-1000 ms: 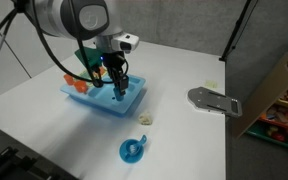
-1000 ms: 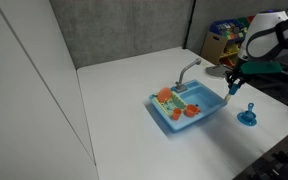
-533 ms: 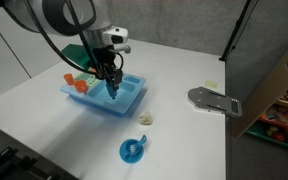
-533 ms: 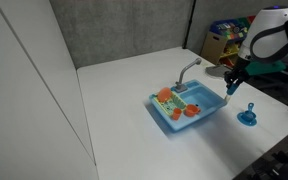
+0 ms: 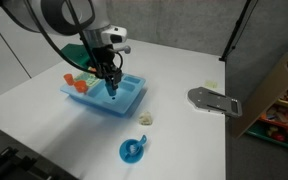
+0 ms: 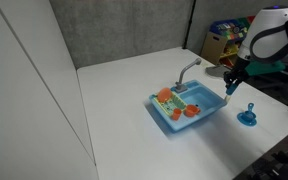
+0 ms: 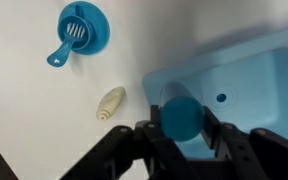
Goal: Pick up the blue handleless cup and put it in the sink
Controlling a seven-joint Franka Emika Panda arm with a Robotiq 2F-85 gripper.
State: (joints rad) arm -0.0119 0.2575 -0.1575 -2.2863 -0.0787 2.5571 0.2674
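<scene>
My gripper (image 7: pixel 181 118) is shut on the blue handleless cup (image 7: pixel 180 115), a small round blue cylinder held between the black fingers. In the wrist view the cup hangs over the near edge of the light-blue sink (image 7: pixel 252 85), whose basin shows a drain hole. In one exterior view the gripper (image 5: pixel 112 86) (image 6: pixel 231 88) appears over the sink (image 5: pixel 132 97) (image 6: pixel 206 112), in the other just beside its basin end. The cup itself is small but visible in the exterior views.
A larger blue cup on a round saucer (image 7: pixel 80 28) (image 5: pixel 132 150) (image 6: pixel 248 117) sits on the white table near the sink. A small cream-white lump (image 7: pixel 110 102) (image 5: pixel 146 119) lies between them. Orange and green toy dishes (image 5: pixel 77 82) (image 6: pixel 169 100) fill the sink's rack. A grey flat object (image 5: pixel 214 101) lies further off.
Between one second ago and half a second ago the gripper rose and shifted slightly near the sink with the cup. Since then nothing has visibly moved.
</scene>
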